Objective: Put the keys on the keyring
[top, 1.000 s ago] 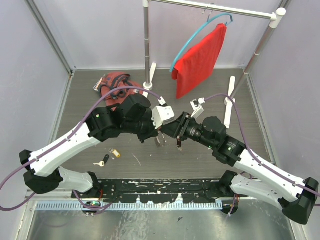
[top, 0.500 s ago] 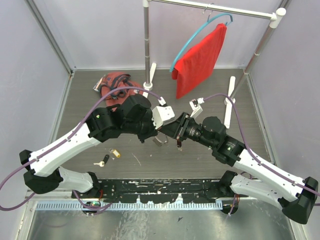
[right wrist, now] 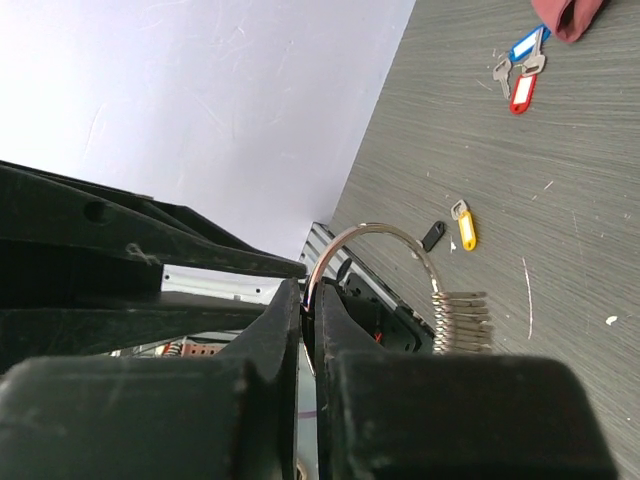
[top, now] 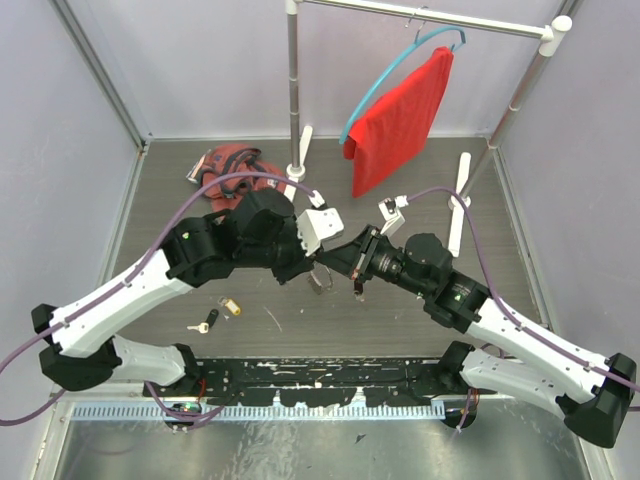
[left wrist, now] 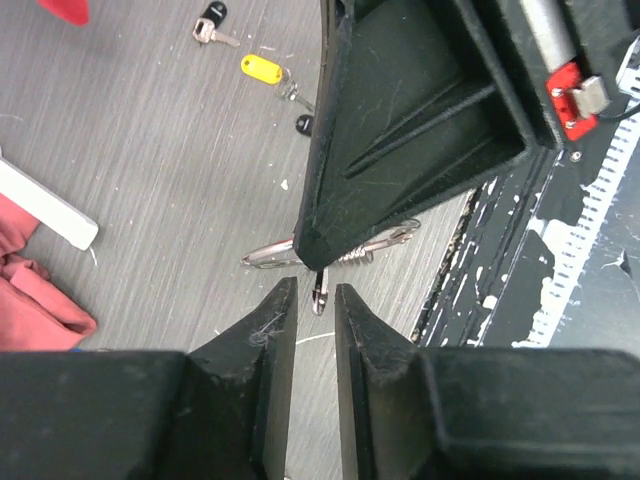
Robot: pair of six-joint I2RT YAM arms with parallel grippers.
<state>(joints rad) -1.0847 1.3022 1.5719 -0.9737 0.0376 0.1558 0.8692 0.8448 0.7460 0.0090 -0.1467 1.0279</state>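
My right gripper (right wrist: pixel 308 300) is shut on the keyring (right wrist: pixel 385 232), a silver wire loop with a coiled stretch that arcs out of the jaws above the table. In the top view the keyring (top: pixel 320 278) hangs between the two wrists. My left gripper (left wrist: pixel 316 295) stands slightly open, with a thin bit of the keyring (left wrist: pixel 350 250) just past its tips and nothing pinched. On the table lie a yellow-tagged key (top: pixel 231 306) and a black-tagged key (top: pixel 208 321). Red-tagged (right wrist: pixel 521 92) and blue-tagged (right wrist: pixel 524 45) keys rest farther off.
A crumpled red cloth (top: pixel 228 165) lies at the back left. A clothes rack post (top: pixel 293 90) stands behind the grippers, with a red garment (top: pixel 400 120) on a blue hanger and white feet (top: pixel 460 200). A black strip (top: pixel 320 375) runs along the near edge.
The right gripper has closed on the keyring. The left gripper, shut on it before, has opened a little and its arm has drawn slightly left.
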